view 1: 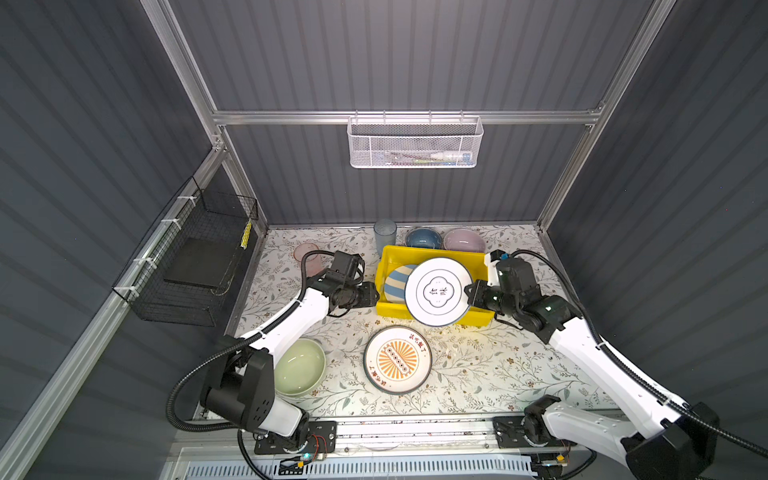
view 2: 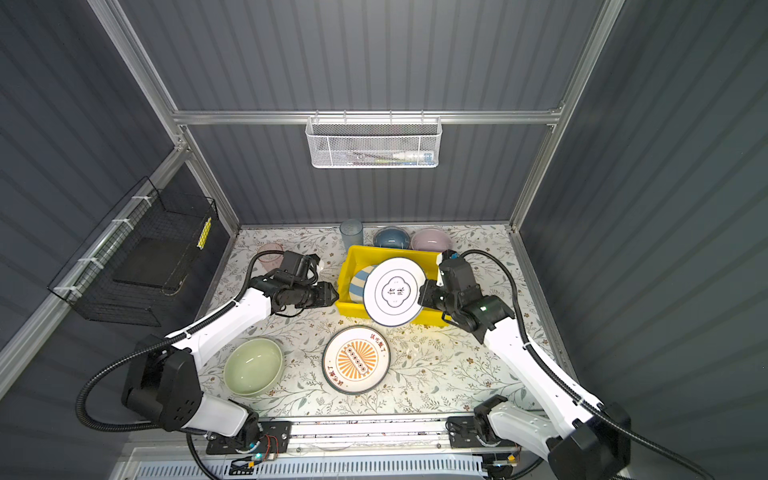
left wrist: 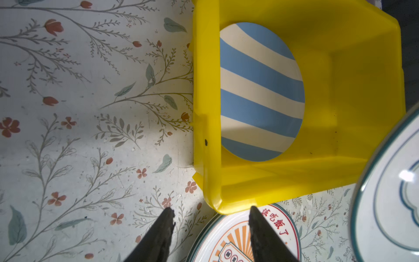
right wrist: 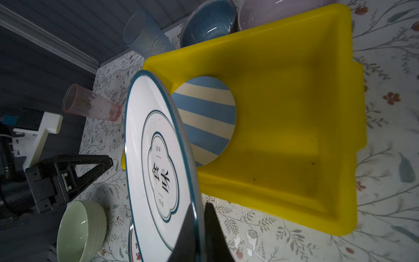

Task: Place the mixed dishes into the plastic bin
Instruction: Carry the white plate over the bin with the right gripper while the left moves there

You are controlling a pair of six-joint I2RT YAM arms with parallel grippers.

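The yellow plastic bin [view 1: 390, 309] sits mid-table with the blue-white striped plate [view 1: 395, 282] lying inside. My right gripper [right wrist: 200, 206] is shut on the rim of the white dark-rimmed plate [view 1: 438, 291], holding it tilted above the bin's front part. My left gripper [left wrist: 211, 209] is open and empty, just outside the bin's left wall. The white red-lettered plate [view 1: 397, 359] and green bowl [view 1: 299, 368] lie in front. Behind the bin stand the blue tumbler [view 1: 385, 237], blue bowl [view 1: 423, 239] and lilac bowl [view 1: 463, 241]. The pink tumbler [view 1: 307, 255] is back left.
A black wire basket [view 1: 195, 266] hangs on the left wall and a white mesh basket [view 1: 415, 143] on the back wall. The bin's right half [right wrist: 294, 136] holds nothing. Floral tabletop [view 1: 498, 374] shows at front right.
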